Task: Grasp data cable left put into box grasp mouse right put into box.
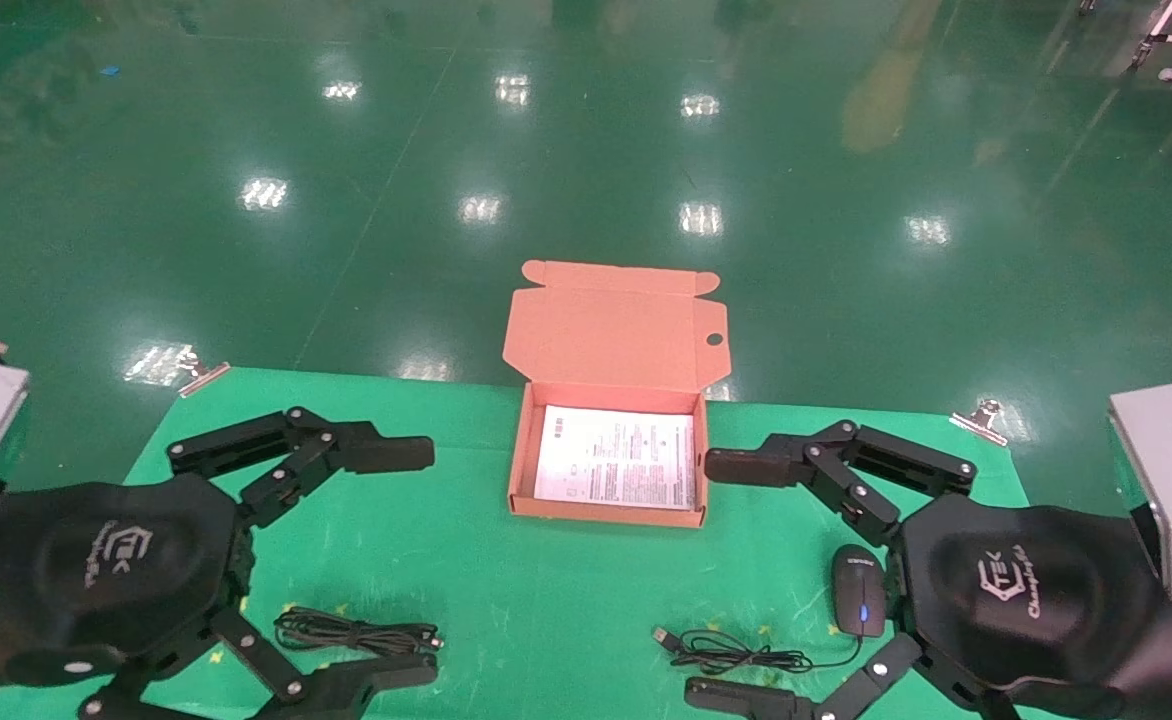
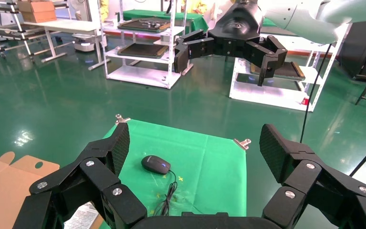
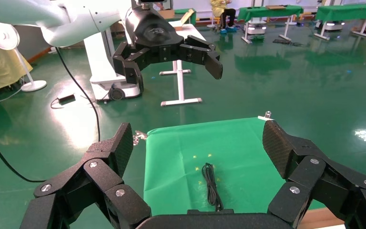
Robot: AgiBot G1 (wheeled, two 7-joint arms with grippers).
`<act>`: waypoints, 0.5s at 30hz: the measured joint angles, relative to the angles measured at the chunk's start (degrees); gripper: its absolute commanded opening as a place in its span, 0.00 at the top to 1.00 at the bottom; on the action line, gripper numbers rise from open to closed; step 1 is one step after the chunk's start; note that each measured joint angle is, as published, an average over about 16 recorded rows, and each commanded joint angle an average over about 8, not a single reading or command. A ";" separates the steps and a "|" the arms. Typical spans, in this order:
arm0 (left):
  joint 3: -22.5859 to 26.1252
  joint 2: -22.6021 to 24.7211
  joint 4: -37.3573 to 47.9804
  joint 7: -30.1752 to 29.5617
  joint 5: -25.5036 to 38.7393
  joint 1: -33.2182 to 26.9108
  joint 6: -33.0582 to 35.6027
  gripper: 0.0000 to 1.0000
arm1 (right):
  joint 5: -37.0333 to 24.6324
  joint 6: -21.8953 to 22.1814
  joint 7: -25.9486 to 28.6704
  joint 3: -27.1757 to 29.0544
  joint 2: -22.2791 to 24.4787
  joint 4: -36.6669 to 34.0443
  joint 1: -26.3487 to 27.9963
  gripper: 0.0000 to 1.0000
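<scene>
The left pincer (image 1: 426,560), jaws spread wide, should drop straight onto the data cable (image 1: 356,632) below it and pinch mid-bundle.

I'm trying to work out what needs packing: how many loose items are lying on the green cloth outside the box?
2: the data cable near the left gripper, and the mouse with its cord beside the right gripper. None seems hidden.

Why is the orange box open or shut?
Open: the box has its lid standing up behind it, and a white printed sheet shows inside.
</scene>
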 measured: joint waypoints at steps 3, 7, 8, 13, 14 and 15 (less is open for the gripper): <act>0.00 0.00 0.00 0.00 0.00 0.00 0.00 0.00 | 0.00 0.00 0.00 0.00 0.00 0.00 0.00 0.00; -0.01 0.00 0.00 0.00 0.00 0.00 0.01 0.00 | -0.05 0.05 -0.05 -0.05 -0.04 -0.06 0.05 0.00; 0.00 0.01 0.00 -0.01 0.00 0.01 0.01 0.00 | -0.06 0.05 -0.05 -0.05 -0.03 -0.06 0.06 0.00; 0.49 0.18 -0.12 -0.08 0.83 -0.40 0.25 0.00 | -1.78 -0.36 -0.33 -0.56 0.47 0.45 0.71 0.00; 0.71 0.24 -0.17 -0.13 1.23 -0.62 0.36 0.00 | -2.50 -0.54 -0.44 -0.80 0.60 0.62 1.04 0.00; 0.98 0.28 -0.26 -0.16 1.78 -0.90 0.51 0.00 | -3.37 -0.76 -0.58 -1.10 0.72 0.81 1.46 0.00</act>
